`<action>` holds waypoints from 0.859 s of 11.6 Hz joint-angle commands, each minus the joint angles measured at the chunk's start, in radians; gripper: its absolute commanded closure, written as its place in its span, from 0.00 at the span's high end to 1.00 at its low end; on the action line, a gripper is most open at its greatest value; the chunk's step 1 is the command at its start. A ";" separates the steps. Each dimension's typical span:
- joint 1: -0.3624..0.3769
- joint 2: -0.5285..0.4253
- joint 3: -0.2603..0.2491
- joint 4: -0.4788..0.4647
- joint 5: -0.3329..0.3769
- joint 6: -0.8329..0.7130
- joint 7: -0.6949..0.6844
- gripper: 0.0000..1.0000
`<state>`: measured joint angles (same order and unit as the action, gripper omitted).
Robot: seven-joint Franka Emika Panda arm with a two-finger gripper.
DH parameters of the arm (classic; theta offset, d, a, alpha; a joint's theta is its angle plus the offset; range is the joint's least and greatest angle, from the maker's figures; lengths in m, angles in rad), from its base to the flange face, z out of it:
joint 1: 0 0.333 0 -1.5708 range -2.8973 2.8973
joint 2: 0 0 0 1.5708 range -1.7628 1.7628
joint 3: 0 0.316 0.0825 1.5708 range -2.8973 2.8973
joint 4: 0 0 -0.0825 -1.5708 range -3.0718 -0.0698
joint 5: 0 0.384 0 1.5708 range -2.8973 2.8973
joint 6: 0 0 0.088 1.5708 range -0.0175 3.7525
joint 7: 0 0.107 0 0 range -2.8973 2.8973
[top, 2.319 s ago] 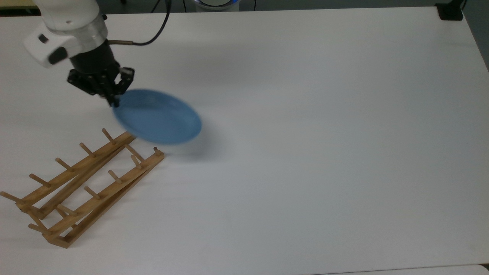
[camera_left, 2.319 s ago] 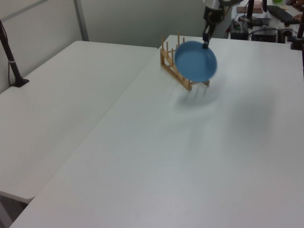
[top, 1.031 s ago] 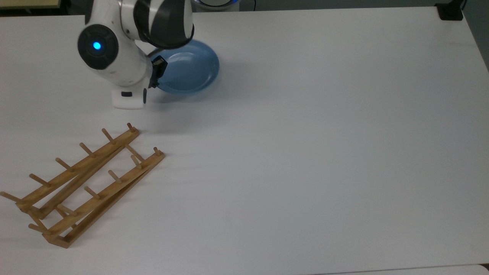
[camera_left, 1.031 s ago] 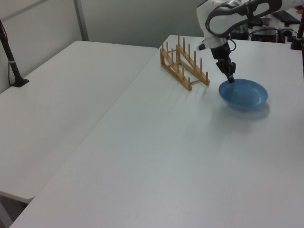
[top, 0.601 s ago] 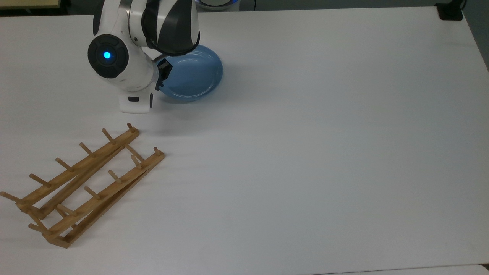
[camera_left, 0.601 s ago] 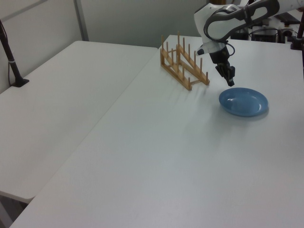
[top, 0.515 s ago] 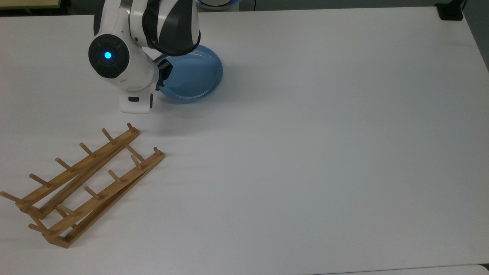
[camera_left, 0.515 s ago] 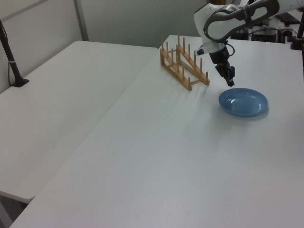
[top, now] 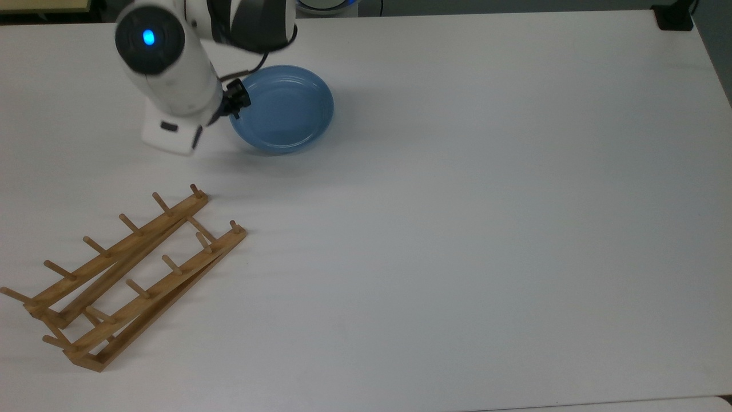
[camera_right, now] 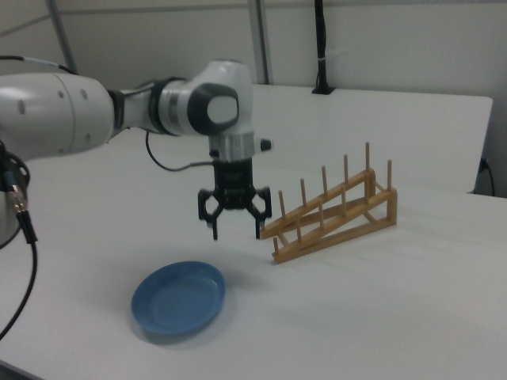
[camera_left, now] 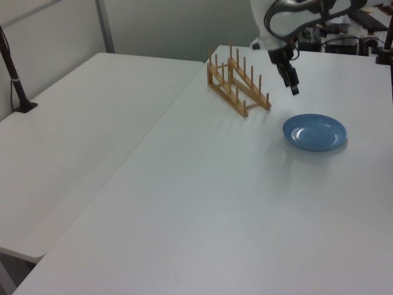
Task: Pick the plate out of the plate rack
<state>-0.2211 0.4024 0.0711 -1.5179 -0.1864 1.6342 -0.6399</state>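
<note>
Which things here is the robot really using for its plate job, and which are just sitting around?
Part of the job:
- the plate, lying flat on the table
- the plate rack, holding no plate
- the gripper, fingers open, above the plate

Just there:
- the white table
- the black post on the side table
- the arm's cable

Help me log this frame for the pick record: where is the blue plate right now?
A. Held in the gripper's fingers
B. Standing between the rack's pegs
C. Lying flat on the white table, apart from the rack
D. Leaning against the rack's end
C: the blue plate lies flat on the white table, clear of the wooden plate rack, with the open gripper above it, empty.
</note>
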 commanded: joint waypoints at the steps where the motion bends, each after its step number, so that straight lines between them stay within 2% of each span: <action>1: 0.022 -0.164 -0.010 -0.030 -0.005 0.006 0.210 1.00; 4: 0.066 -0.259 -0.017 -0.031 -0.004 0.006 0.498 1.00; 6: 0.106 -0.324 -0.025 -0.042 0.022 -0.003 0.609 1.00; 7: 0.121 -0.347 -0.043 -0.044 0.066 -0.005 0.632 1.00; 8: 0.156 -0.371 -0.092 -0.063 0.124 -0.005 0.637 1.00; 10: 0.235 -0.384 -0.164 -0.079 0.131 -0.001 0.629 1.00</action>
<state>-0.0925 0.0798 0.0229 -1.5256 -0.0968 1.6307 -0.0273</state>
